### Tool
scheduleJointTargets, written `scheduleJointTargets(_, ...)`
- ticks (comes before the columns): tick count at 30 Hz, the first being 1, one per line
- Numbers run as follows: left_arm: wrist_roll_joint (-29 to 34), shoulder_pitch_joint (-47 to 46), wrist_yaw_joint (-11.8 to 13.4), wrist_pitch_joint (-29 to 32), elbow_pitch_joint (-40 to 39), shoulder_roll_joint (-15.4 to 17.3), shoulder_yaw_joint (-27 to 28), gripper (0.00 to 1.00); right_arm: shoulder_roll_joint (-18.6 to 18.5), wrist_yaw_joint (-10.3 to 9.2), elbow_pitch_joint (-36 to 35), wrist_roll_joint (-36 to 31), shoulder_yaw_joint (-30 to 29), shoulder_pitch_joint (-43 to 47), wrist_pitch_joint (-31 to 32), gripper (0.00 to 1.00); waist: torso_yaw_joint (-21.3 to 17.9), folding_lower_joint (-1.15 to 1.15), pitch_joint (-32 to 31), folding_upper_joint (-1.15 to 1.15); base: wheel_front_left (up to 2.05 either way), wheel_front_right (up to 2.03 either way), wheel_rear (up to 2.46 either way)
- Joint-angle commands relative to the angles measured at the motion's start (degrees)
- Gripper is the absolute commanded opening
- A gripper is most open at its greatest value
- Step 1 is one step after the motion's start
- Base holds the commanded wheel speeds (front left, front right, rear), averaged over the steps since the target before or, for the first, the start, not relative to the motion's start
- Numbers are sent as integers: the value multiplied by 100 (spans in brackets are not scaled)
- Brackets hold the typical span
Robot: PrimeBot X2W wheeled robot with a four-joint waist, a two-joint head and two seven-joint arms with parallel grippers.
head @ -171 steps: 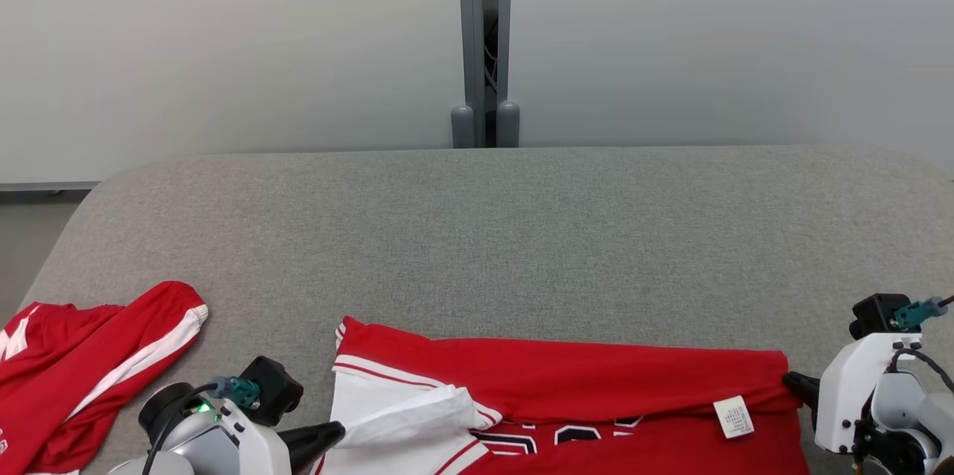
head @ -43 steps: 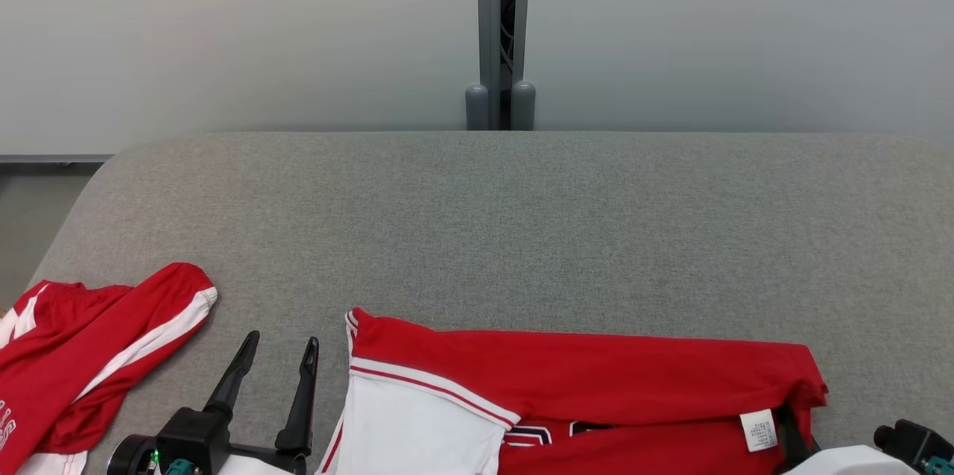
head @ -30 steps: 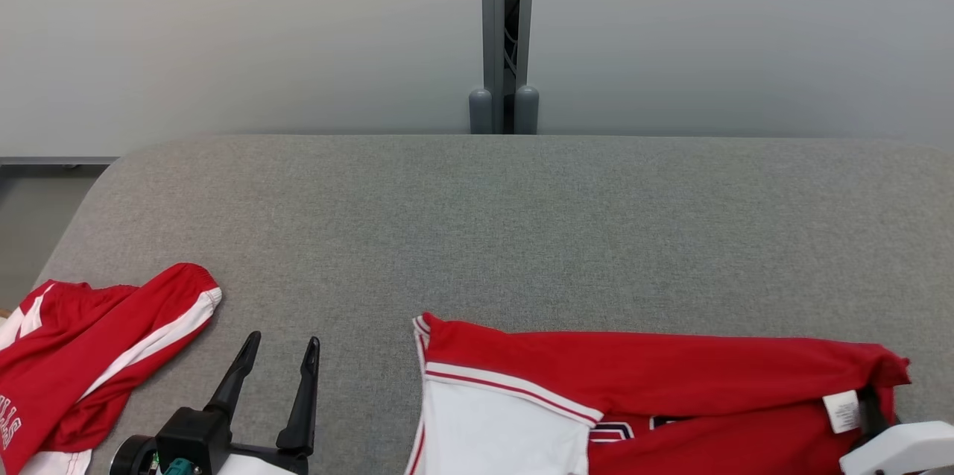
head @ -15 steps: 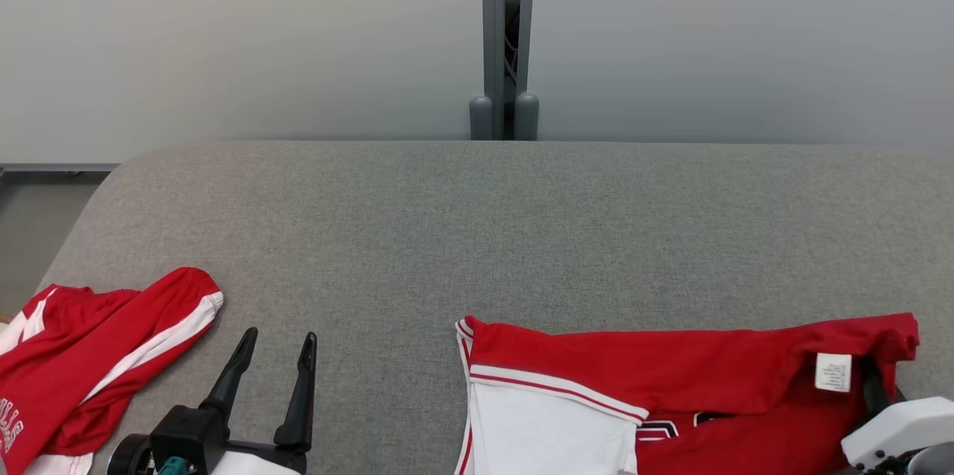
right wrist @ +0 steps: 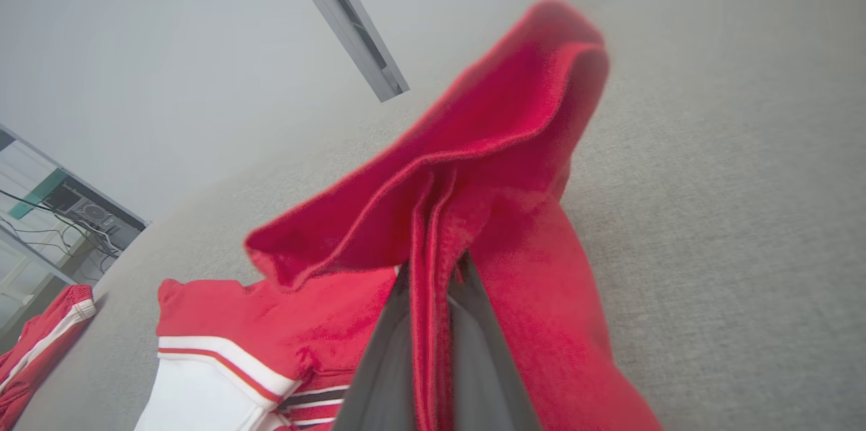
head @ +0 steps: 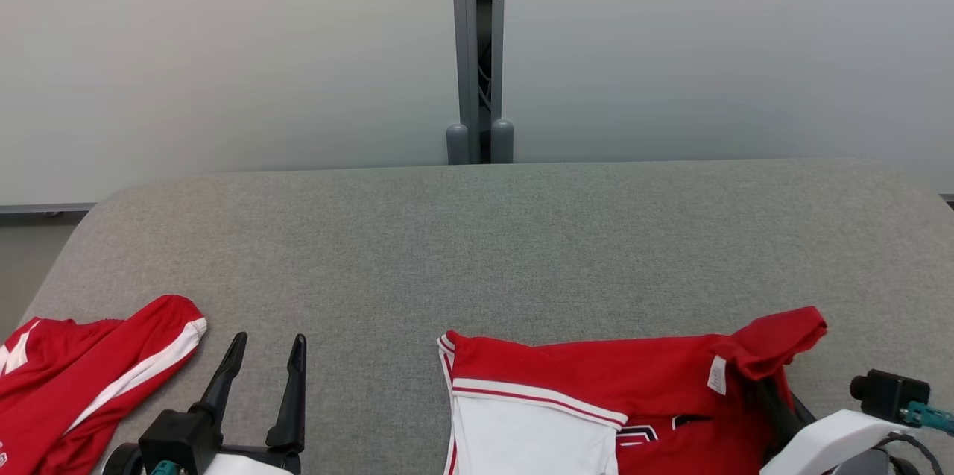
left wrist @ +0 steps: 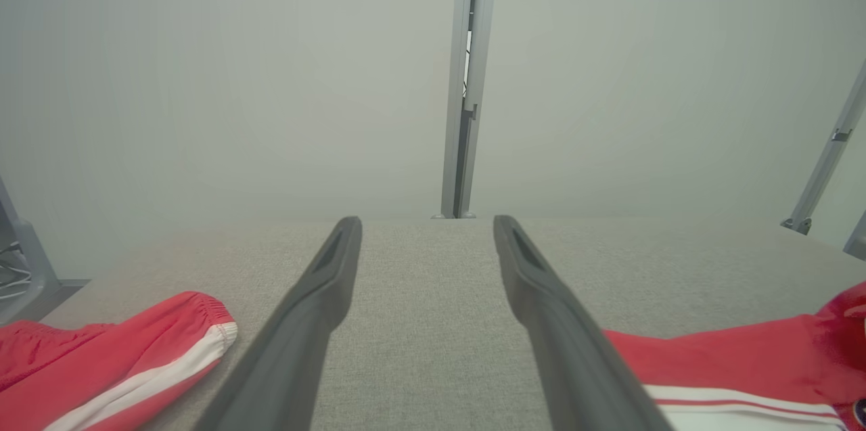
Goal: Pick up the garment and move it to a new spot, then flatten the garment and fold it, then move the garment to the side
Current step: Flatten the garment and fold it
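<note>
The garment (head: 596, 385), a red jersey with a white panel and striped trim, lies on the grey padded surface at the lower right of the head view. My right gripper (head: 762, 389) is shut on its right corner, which is lifted and folds over the fingers. The right wrist view shows the red cloth (right wrist: 473, 147) pinched between the shut fingers (right wrist: 389, 363). My left gripper (head: 268, 339) stands open at the lower left with nothing between its fingers, well left of the garment. In the left wrist view the left gripper (left wrist: 426, 222) is open over bare fabric, the garment (left wrist: 731, 356) to its right.
A second red garment with a white stripe (head: 82, 378) lies at the surface's left edge, also the red garment (left wrist: 135, 363) in the left wrist view. The grey padded surface (head: 477, 236) stretches back to a pale wall with a grey post (head: 477, 50).
My right gripper has dragged the garment to the right and raised its corner, which now bunches up over the fingers. The camera has shifted. The left gripper has opened.
</note>
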Motion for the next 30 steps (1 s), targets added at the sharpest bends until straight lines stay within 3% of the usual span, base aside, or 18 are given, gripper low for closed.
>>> scheduleJointTargets(1, -33, 15, 14, -25, 2, 23, 22, 100, -40, 0, -106, 40, 101, 31, 16, 0, -23, 0, -27, 0, 0, 0, 0)
scheduleJointTargets(8, -92, 47, 24, -25, 27, 23, 18, 100, 131, 0, -618, 154, 715, -123, 254, 0, -34, 0, -89, 0, 0, 0, 0)
scheduleJointTargets(15, -151, 32, 43, -25, 20, 23, 18, 100, 544, 0, -945, 732, 1058, -266, 539, 0, 99, 0, -111, 0, 0, 0, 0)
scheduleJointTargets(30, -252, 11, 42, -25, 87, 24, 102, 100, 1317, 0, -244, 1440, 1620, -736, 612, 0, 804, 0, -61, 0, 0, 0, 0)
